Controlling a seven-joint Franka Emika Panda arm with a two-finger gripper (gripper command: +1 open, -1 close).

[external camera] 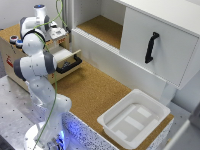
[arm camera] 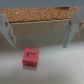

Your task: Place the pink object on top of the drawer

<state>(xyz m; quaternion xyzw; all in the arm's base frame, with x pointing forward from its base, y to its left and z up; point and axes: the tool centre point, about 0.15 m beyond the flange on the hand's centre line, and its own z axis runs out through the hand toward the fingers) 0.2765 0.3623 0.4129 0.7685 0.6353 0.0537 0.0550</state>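
1. Nearest the exterior camera: white plastic tub [external camera: 134,123], rectangular with rounded corners, on the cork-brown counter [external camera: 95,90]. Flat pale pieces lie on its floor; what they are cannot be told.
2. Robot arm [external camera: 34,65], white with dark joints, rises from a perforated metal plate [external camera: 12,110] at the exterior view's left and reaches over the drawer unit.
3. Drawer [external camera: 67,59]: small light-wood box unit, pale drawer pulled out, black horizontal bar handle. A red mark shows on the side of the box; unreadable.
4. Wrist view: pink object [arm camera: 31,57], a small block with a dark L-shaped mark on its upper face, rests on a pale smooth surface, apparently inside the pulled-out drawer. A cork-textured strip runs beyond it.
5. Gripper [arm camera: 39,31]: fingers [arm camera: 5,30] spread wide, released, grasping nothing; the block sits below and between them, untouched.
6. Large white cabinet [external camera: 160,40] at the back, black vertical handle, cork-lined shelf recess beside it.
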